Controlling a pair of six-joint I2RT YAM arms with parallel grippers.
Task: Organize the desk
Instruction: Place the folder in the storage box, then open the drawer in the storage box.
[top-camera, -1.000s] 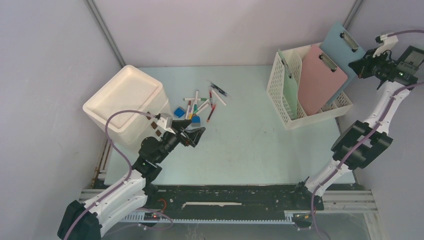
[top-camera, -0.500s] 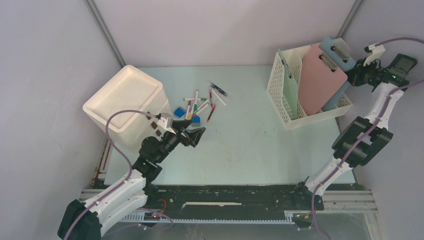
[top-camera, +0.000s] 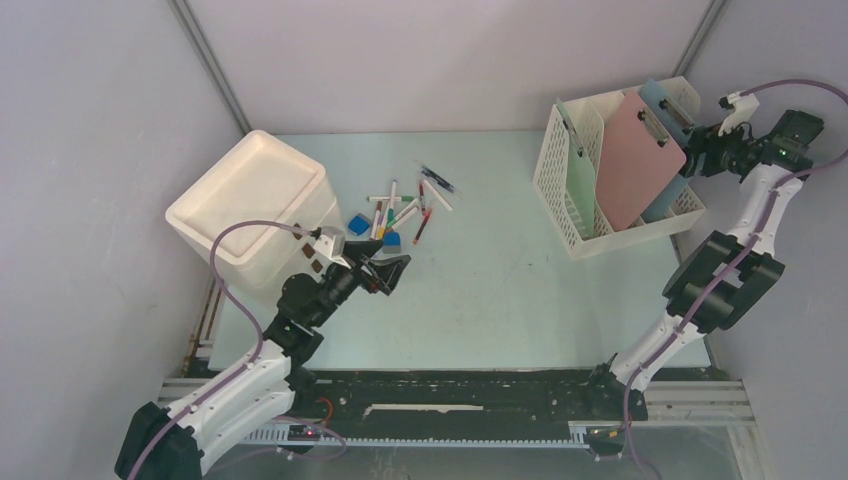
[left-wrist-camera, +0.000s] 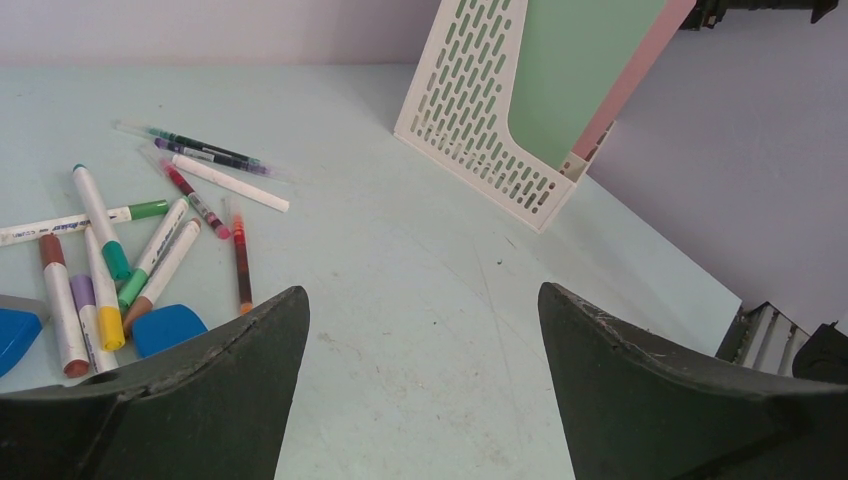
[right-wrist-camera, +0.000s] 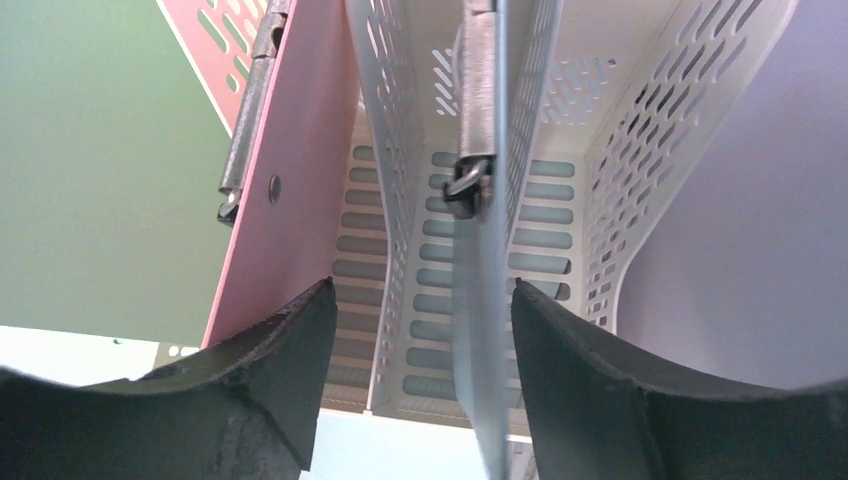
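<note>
My right gripper (right-wrist-camera: 422, 290) gapes astride the thin blue clipboard (right-wrist-camera: 478, 300), its face hidden edge-on, while coloured markers (left-wrist-camera: 100, 250) litter the pale mint-green desk (top-camera: 500, 285).

Open desk (top-camera: 500, 290) mid-front; markers (top-camera: 400, 212) and bin (top-camera: 245, 195) crowd the left, rack (top-camera: 560, 185) the right

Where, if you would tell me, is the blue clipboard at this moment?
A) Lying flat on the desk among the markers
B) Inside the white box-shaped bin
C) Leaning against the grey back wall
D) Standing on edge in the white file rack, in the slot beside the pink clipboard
D: the blue clipboard stands on edge in the white file rack, one slot over from the pink clipboard, with the right gripper open around its top edge.
</note>
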